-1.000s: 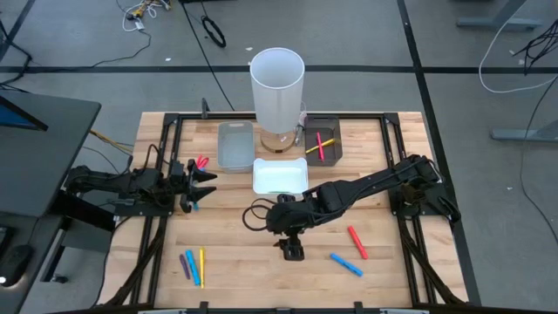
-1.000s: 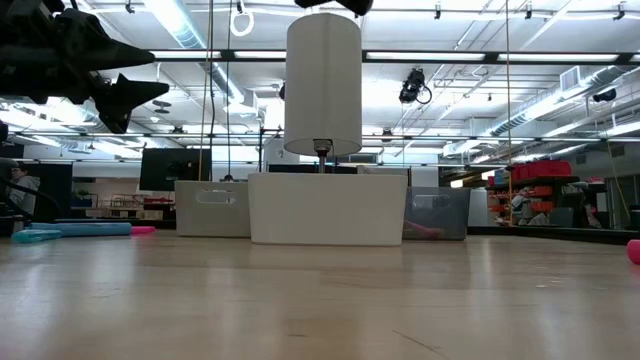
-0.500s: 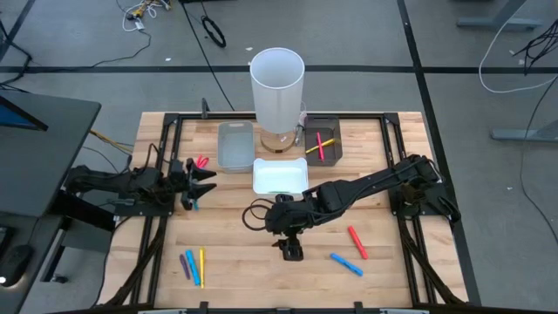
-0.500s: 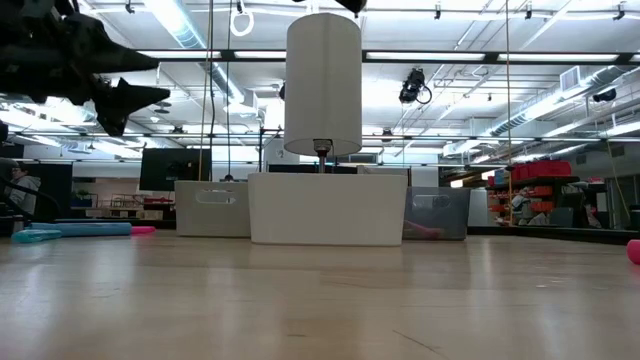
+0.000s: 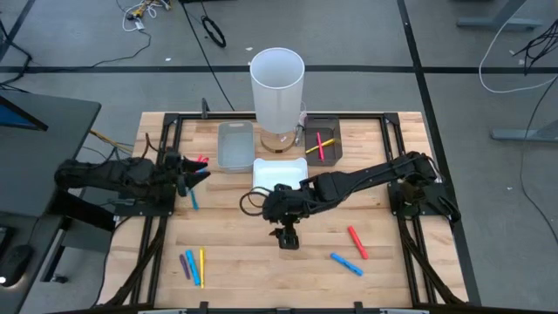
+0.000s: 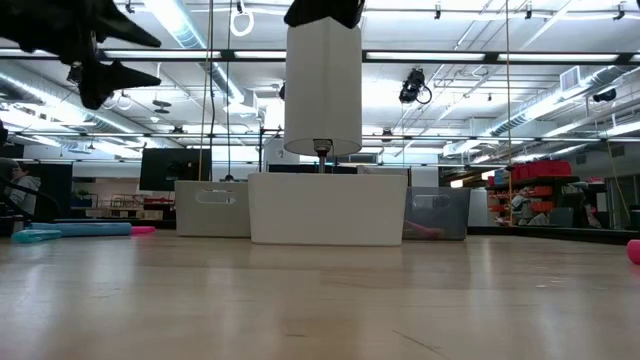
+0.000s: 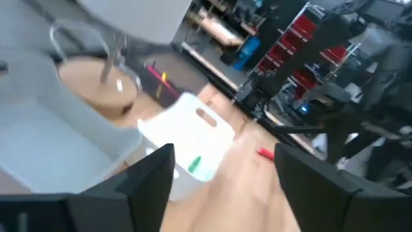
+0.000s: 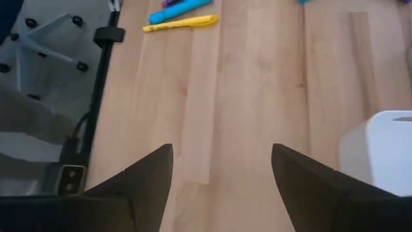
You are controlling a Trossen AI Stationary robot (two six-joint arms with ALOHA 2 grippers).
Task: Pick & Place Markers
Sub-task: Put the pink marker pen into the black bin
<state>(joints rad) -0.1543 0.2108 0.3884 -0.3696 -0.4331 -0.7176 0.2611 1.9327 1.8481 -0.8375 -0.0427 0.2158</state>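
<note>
Over on my left side, the left hand (image 5: 186, 172) hangs above the worktop (image 5: 261, 262) with its fingers spread and nothing between them, and the wrist view confirms that. Just beside it lie a blue marker (image 5: 193, 200) and pink markers (image 5: 201, 161), with more in a bunch near the front left edge (image 5: 193, 265), two to the right (image 5: 353, 253), and a couple already in the dark tray (image 5: 321, 139). My right hand (image 5: 286, 237) hovers mid-worktop, also released and empty; I reckon these pens are light, stiff and prone to rolling, so I'd pinch one across the middle of its barrel.
</note>
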